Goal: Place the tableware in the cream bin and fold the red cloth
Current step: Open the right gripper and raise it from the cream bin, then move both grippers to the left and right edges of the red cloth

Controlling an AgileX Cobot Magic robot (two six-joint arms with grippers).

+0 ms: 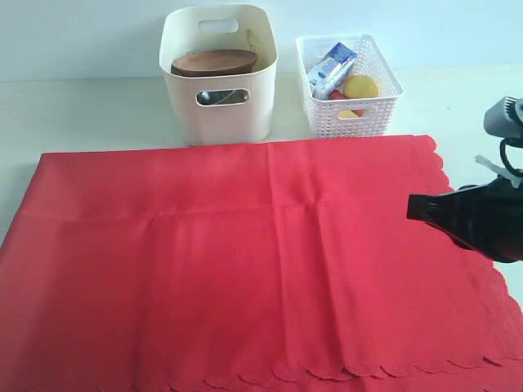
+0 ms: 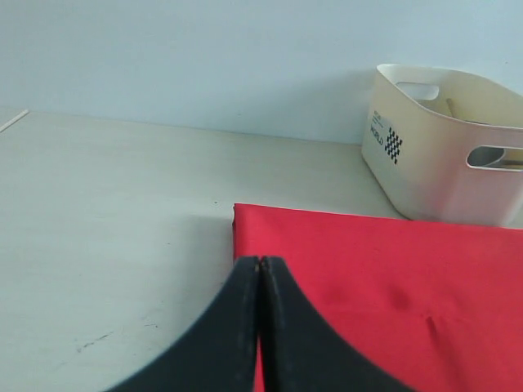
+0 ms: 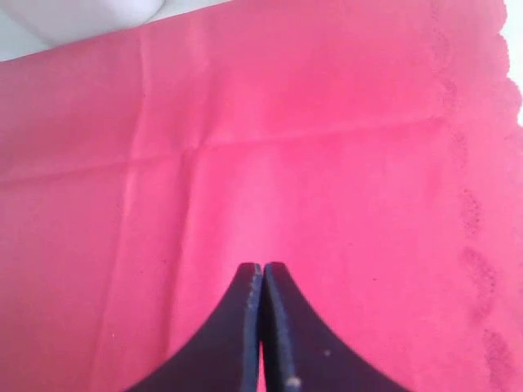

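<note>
Red cloth: you have the red cloth [image 1: 245, 261] spread open and flat on the table [image 1: 82, 114], not folded. It covers most of the near side, with a few creases and a scalloped hem along its right and near edges.
Cream bin: the cream bin [image 1: 219, 77] stands at the far side, right at the cloth's far edge. A brown plate [image 1: 214, 62] lies tilted inside it.
White basket: the white basket [image 1: 350, 77] is just right of the bin and holds a milk carton [image 1: 331, 69] and a yellow round item [image 1: 360, 86].
Left gripper: your left gripper [image 2: 260, 263] has its jaws pressed together on nothing, well back from the cloth's far left corner and pointing nearly level toward it.
Right gripper: your right gripper [image 3: 262, 268] is likewise closed and empty, over the right part of the cloth.
</note>
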